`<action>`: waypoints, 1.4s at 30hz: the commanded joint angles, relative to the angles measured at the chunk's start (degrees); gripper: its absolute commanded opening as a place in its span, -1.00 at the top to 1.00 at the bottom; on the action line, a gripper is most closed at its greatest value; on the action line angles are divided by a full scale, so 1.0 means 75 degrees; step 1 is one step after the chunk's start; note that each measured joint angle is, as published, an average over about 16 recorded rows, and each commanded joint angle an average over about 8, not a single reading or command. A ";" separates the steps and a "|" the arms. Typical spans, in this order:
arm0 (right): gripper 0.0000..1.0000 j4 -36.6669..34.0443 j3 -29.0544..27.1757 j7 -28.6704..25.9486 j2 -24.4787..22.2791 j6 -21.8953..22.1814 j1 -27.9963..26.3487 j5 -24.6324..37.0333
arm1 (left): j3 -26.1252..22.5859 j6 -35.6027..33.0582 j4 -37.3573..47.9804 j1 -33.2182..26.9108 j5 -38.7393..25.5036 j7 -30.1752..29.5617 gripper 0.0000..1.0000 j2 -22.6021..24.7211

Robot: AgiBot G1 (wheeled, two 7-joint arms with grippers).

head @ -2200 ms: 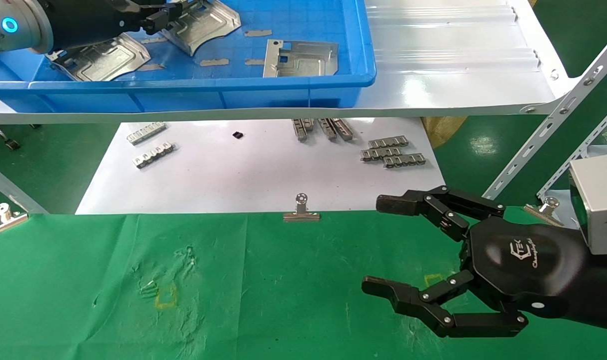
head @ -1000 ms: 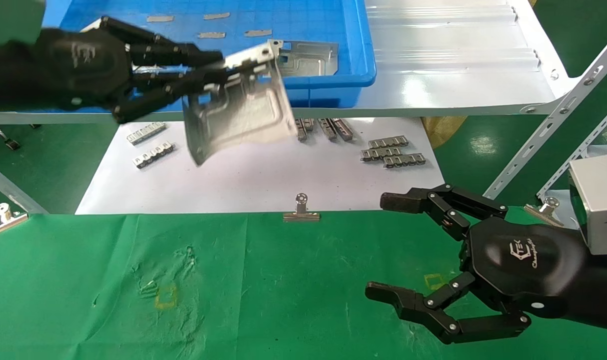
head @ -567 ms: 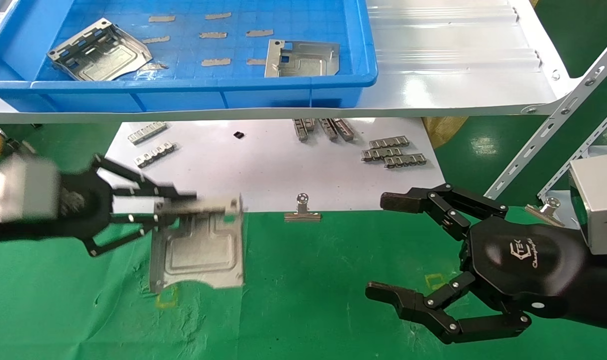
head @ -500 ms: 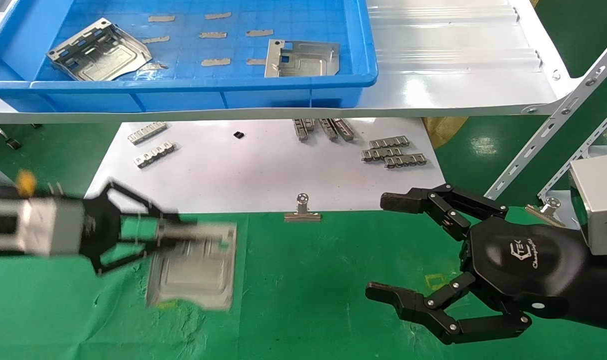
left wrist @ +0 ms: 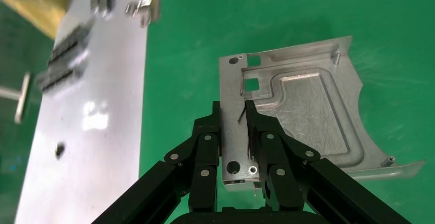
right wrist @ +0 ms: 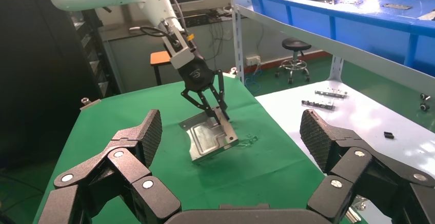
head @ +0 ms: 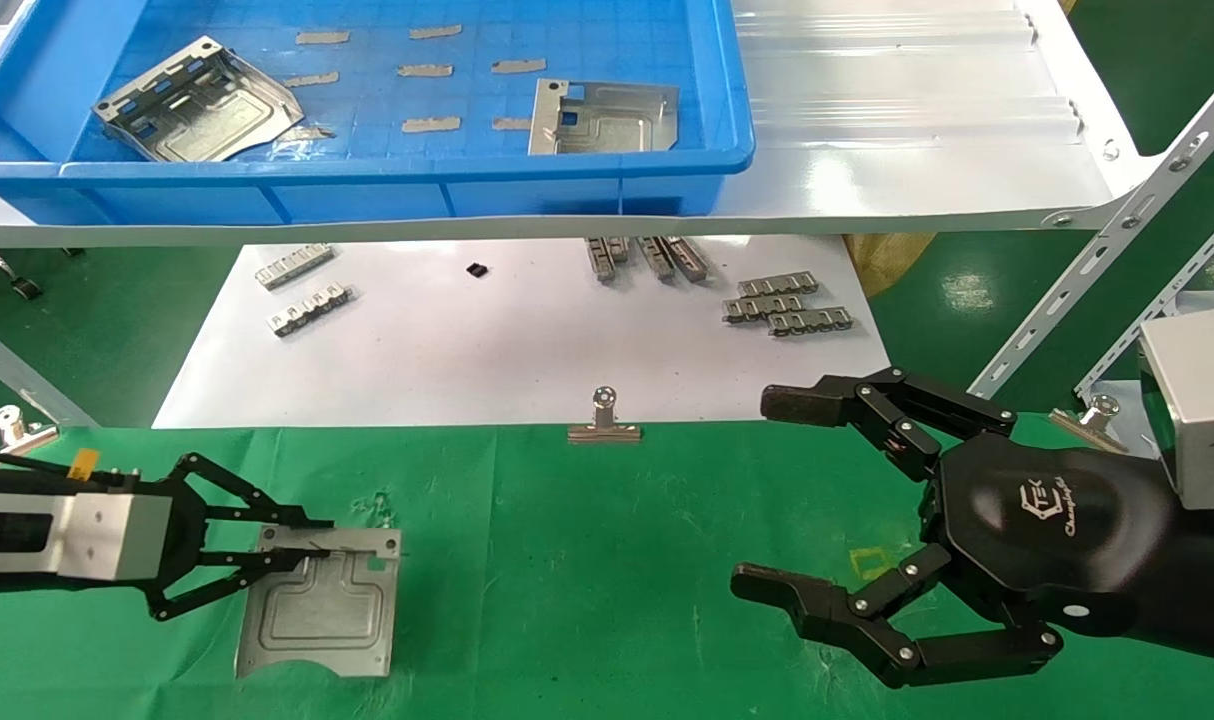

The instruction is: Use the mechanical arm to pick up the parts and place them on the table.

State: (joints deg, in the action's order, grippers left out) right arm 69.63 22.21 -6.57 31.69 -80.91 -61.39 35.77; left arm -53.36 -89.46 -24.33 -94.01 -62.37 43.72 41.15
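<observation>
My left gripper (head: pixel 302 545) is shut on the bent edge of a silver stamped plate (head: pixel 319 612), low over the green table (head: pixel 607 560) at the front left. In the left wrist view the fingers (left wrist: pixel 208 147) clamp the plate (left wrist: pixel 302 101) by its edge, and its far side hangs just above the cloth. The right wrist view shows the same plate (right wrist: pixel 208 139) tilted, held just above the table. Two more plates (head: pixel 197 100) (head: pixel 604 118) lie in the blue bin (head: pixel 417 175). My right gripper (head: pixel 777 490) is open and empty over the table's right side.
The blue bin stands on a glossy white shelf (head: pixel 917 150). Below it a white sheet (head: pixel 527 350) carries small slotted grey strips (head: pixel 787 305). Binder clips (head: pixel 603 425) hold the cloth's far edge. A slanted white shelf strut (head: pixel 1097 260) stands at the right.
My left gripper has carried the plate out of the blue bin, forward and down towards the green table at the front left. The right arm has stayed still.
</observation>
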 commanded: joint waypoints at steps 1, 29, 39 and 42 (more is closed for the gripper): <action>-1.00 0.0000 0.0000 0.0000 0.0000 0.0000 0.0000 0.0000 | -0.0026 0.0035 0.0271 0.0003 0.0004 0.0101 0.42 0.0049; -1.00 0.0000 0.0000 0.0000 0.0000 0.0001 0.0000 0.0000 | -0.0071 -0.0269 0.1535 -0.0138 0.0739 -0.0324 -1.00 0.0573; -1.00 -0.0001 -0.0001 0.0000 -0.0001 0.0002 0.0002 -0.0001 | 0.0015 -0.0263 0.1546 0.0055 0.1089 -0.0621 -1.00 0.0506; -1.00 -0.0001 -0.0001 0.0000 -0.0001 0.0002 0.0002 -0.0001 | 0.0030 -0.0258 0.1499 0.0052 0.1048 -0.0620 -1.00 0.0505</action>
State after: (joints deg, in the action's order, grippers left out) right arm 69.62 22.21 -6.57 31.69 -80.90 -61.37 35.76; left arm -52.65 -91.33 -13.78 -93.12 -54.15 38.32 44.79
